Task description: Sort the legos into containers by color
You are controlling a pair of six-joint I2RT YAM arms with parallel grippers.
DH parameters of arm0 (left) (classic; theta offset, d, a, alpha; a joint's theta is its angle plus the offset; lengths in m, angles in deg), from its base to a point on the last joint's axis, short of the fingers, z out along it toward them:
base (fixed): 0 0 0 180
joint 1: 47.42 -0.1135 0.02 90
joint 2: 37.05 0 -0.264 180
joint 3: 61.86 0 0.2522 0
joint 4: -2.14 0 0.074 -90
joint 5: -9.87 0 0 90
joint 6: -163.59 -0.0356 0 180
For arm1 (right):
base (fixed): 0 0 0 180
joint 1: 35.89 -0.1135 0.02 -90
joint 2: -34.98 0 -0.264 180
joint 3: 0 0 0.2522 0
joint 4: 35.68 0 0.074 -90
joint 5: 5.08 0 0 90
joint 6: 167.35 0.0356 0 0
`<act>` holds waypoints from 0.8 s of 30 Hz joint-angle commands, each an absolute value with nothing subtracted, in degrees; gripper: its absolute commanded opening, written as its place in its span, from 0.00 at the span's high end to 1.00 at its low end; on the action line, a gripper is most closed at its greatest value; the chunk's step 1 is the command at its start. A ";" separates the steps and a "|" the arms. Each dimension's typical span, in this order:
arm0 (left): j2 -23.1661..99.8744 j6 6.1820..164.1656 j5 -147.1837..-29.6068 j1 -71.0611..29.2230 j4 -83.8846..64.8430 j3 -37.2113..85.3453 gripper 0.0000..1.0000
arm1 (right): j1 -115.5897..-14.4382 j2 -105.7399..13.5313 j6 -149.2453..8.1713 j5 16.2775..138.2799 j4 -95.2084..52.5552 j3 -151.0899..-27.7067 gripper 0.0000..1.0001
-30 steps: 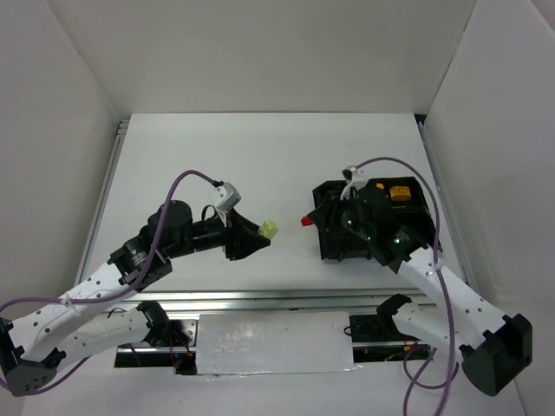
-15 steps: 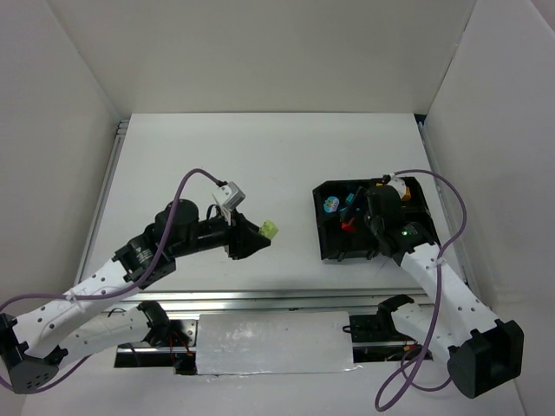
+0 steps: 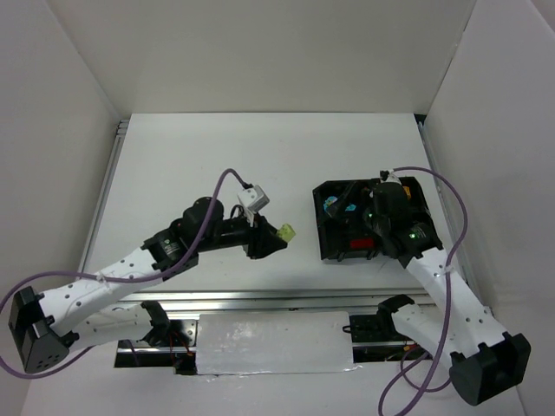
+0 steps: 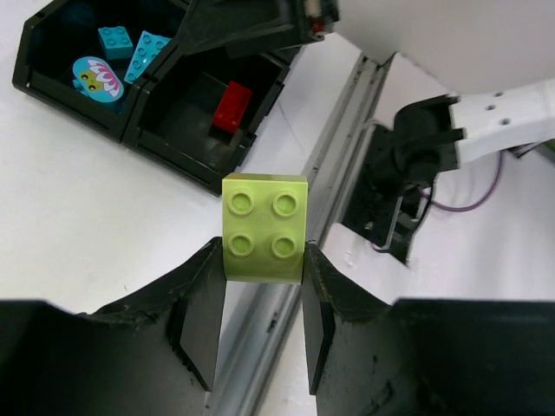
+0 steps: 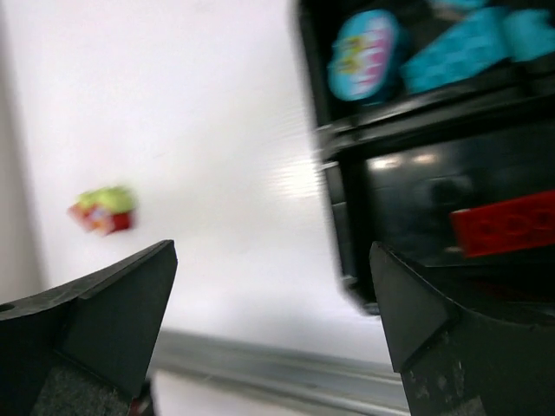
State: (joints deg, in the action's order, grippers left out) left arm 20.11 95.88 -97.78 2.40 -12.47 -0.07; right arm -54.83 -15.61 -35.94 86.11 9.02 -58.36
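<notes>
**Green brick pinched next to the tray**

A small pale green plastic toy brick (image 4: 264, 228) with four round bumps on top sits between the left arm's fingers (image 4: 208, 295). The fingers are clamped on it, one on each side. Seen from above, the green brick (image 3: 284, 232) is near the middle of the white worktop (image 3: 217, 156). It is to the left of the tray and not touching it.

The black plastic tray with four square boxes (image 3: 319, 221) stands on the right part of the worktop. In its far left box lie two cyan blue bricks (image 4: 114, 41). Beside them is a rounded cyan blue piece with a flower picture (image 4: 94, 76). In the near left box lies one red brick (image 4: 231, 107). Seen from above, the right arm covers most of the other two boxes, so I cannot tell what is in them.

The right arm's fingers (image 5: 113, 312) hang over the left side of the tray. They are wide apart and there is nothing between them. The right arm's own camera gives a blurry picture. In it, the red brick (image 5: 503, 224) lies in its box, close to one finger.

A purple cable (image 3: 221, 184) loops over the left arm. A grey metal rail (image 3: 260, 299) runs along the near edge of the worktop.
</notes>
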 commanded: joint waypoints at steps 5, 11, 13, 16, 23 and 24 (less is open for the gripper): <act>26.66 87.31 -88.49 9.53 -1.79 0.24 1.00 | -60.22 -10.82 -28.14 63.75 1.20 -60.17 0.03; 28.25 84.06 -89.62 10.94 0.94 -0.20 1.00 | -68.31 -10.81 -23.92 58.82 -6.96 -57.01 0.13; 28.86 84.05 -89.71 11.20 1.12 0.15 1.00 | -69.98 -11.08 -23.22 57.76 -7.94 -56.65 0.23; 30.01 83.88 -89.37 11.56 0.86 0.59 1.00 | -70.95 -11.43 -23.30 57.50 -8.91 -57.00 0.51; 30.10 83.79 -85.59 11.73 -0.46 0.94 1.00 | -71.31 -11.69 -24.44 59.78 -6.02 -57.88 1.00; 30.18 83.96 -84.71 11.73 -0.81 1.11 0.97 | -71.31 -11.61 -24.44 60.22 -5.84 -57.80 1.00</act>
